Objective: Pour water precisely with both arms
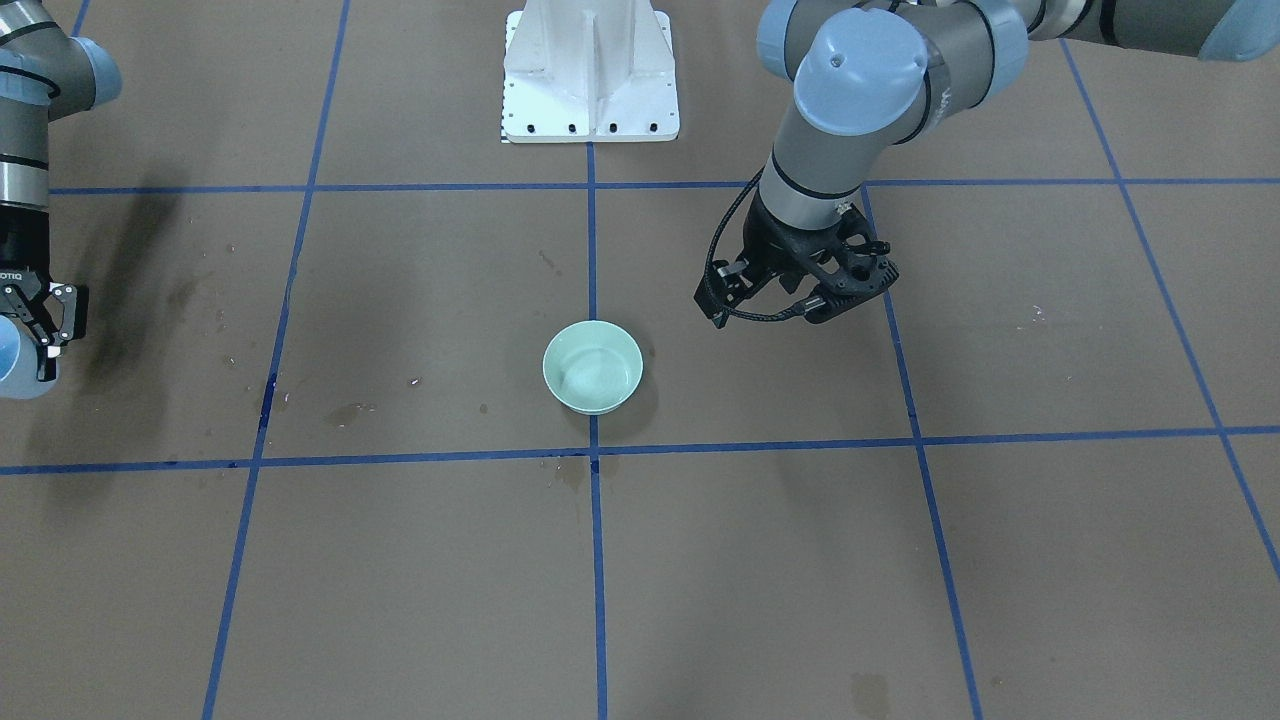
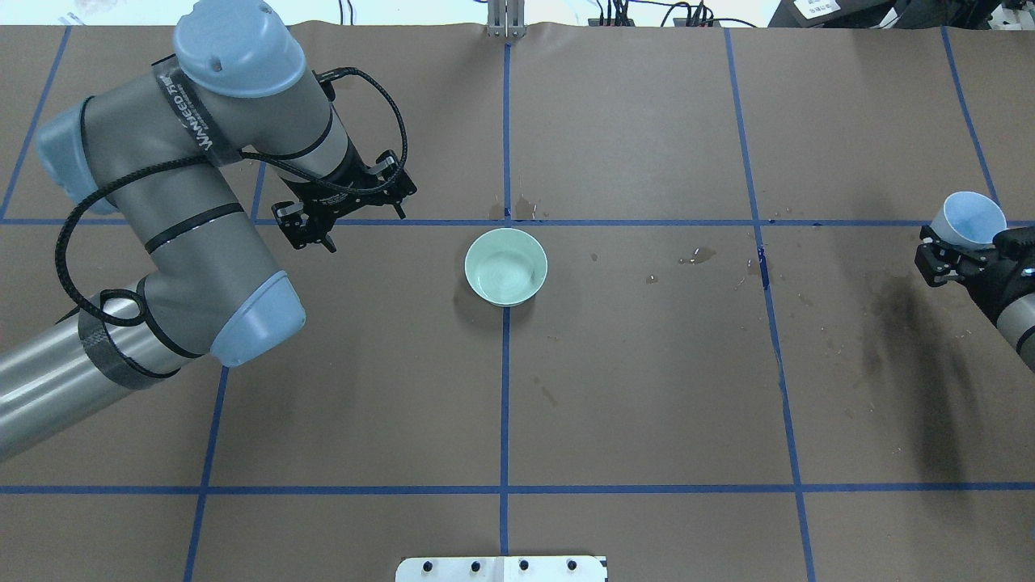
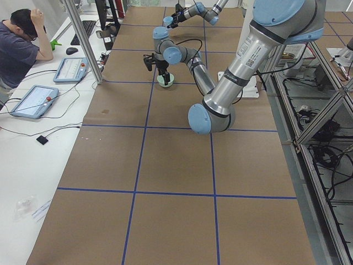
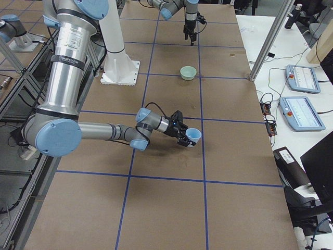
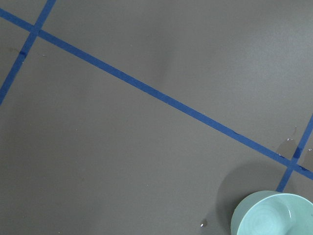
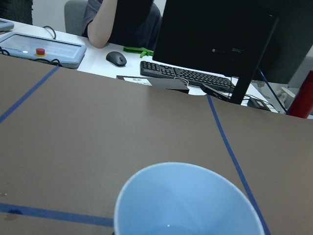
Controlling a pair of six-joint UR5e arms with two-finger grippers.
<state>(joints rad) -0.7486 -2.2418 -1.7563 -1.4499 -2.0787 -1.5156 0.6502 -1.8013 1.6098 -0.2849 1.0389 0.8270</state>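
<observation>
Your right pincer (image 2: 960, 250) is closed round a light blue cup (image 2: 969, 218) at the right edge of the overhead view. The cup's mouth faces up, and it is well apart from everything else on the table (image 2: 647, 388). Looking down into the cup from the right wrist view, you see only a tiny glint at the bottom, and you cannot tell whether it holds anything. Your left pincer (image 2: 344, 212) hangs above the table, left of centre in the overhead view, near the pale green bowl (image 2: 505, 267) but apart from it. It grips nothing that shows, and its jaws stand wide open. The bowl sits at the centre, on a blue tape line (image 2: 504, 388). The water (image 5: 287, 145) shows for certain only as spilt patches: a small glinting one at the tape crossing just beside the bowl, to the right of your left pincer, and scattered drops between the bowl and your right pincer. A pale sheen inside the bowl may be a shallow pool, but you cannot be sure.
</observation>
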